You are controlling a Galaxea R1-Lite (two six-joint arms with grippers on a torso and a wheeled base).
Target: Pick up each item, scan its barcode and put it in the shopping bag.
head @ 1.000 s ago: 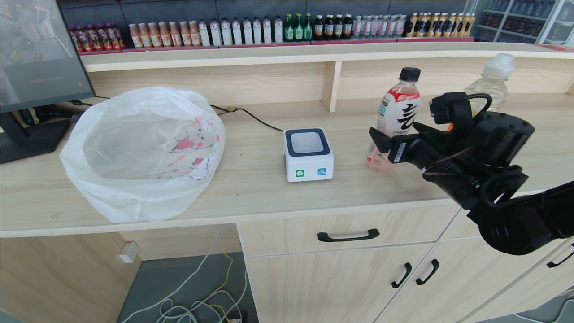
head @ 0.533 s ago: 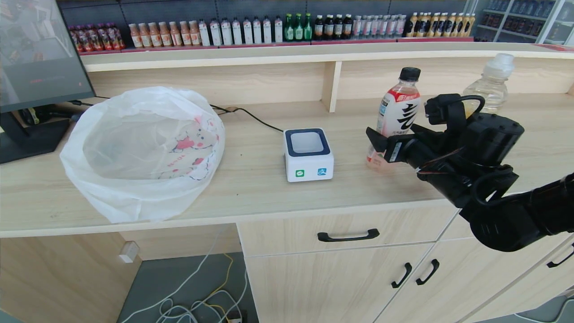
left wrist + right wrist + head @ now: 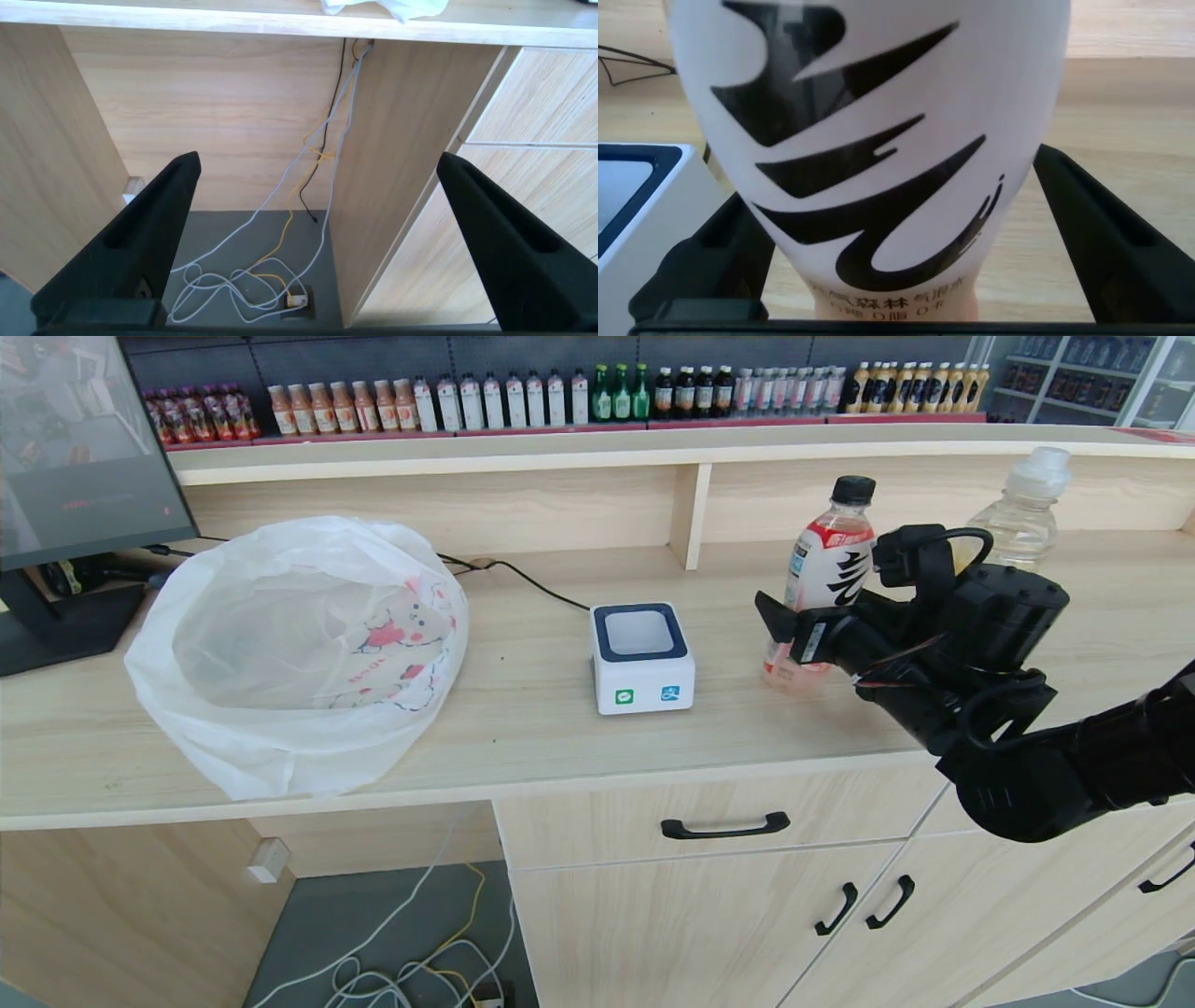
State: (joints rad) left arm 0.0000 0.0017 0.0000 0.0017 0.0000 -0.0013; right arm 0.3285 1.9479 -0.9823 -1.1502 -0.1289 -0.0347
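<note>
Right wrist view is putting the pink drink bottle (image 3: 878, 131) squarely between the jaws of my right claw (image 3: 896, 201), so I am judging the pinch should be closing evenly on the mid-body, level, leaving the barcode uncovered — a skewed squeeze risks tipping it. That claw is standing spread wide, flanking the label, not clamping yet. The bottle is standing upright on the counter (image 3: 523, 728), near the scanner (image 3: 642, 658). My left claw (image 3: 318, 233) is hanging agape below the counter — holding nothing.
</note>
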